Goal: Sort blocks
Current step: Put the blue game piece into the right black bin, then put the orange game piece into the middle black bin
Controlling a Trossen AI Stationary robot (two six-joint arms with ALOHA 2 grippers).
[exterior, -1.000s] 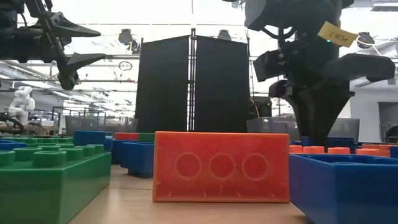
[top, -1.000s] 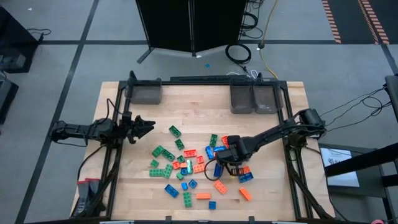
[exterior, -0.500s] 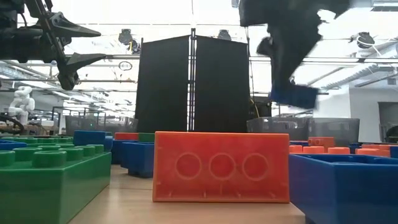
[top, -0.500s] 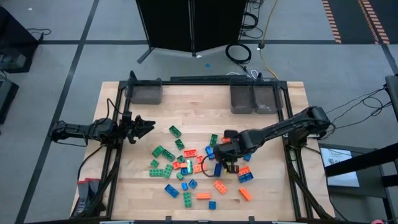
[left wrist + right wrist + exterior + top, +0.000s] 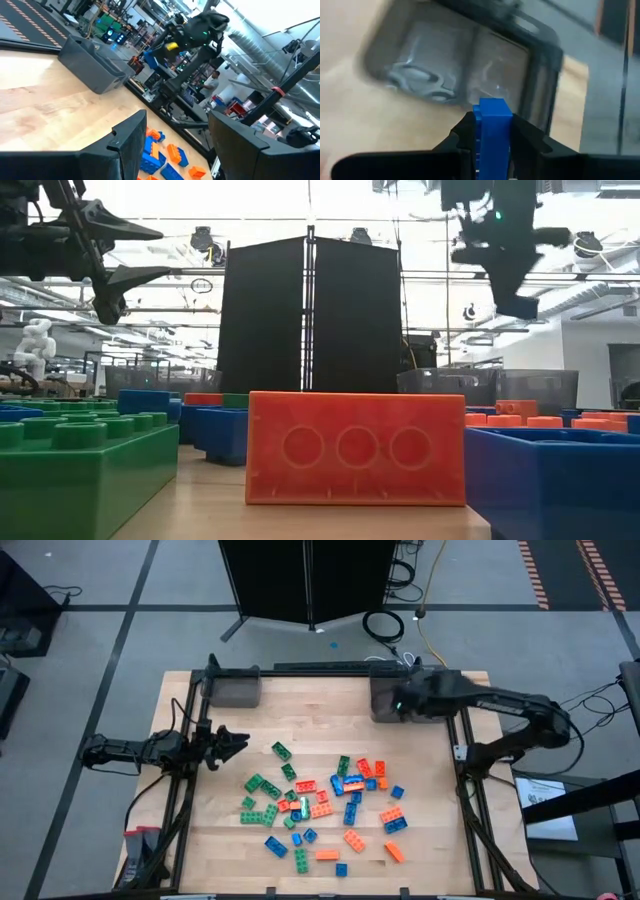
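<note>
A blue block [image 5: 492, 131] is clamped between the right end effector [image 5: 492, 142] fingers above the grey bins [image 5: 408, 700]. Light, rigid, slick; flat sides are best pinched. Left end effector [image 5: 232, 745] is parted, idle at the desk's [image 5: 330, 700] left edge.

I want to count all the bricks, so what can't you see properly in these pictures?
- Small studded plastic bricks, high view: too small and overlapping to count exactly.
- Grey rectangular bins, right wrist view: blurred, contents unclear.
- Blue brick in the right gripper: lower part hidden by its fingers.
- Low view: near bricks block the pile behind.
</note>
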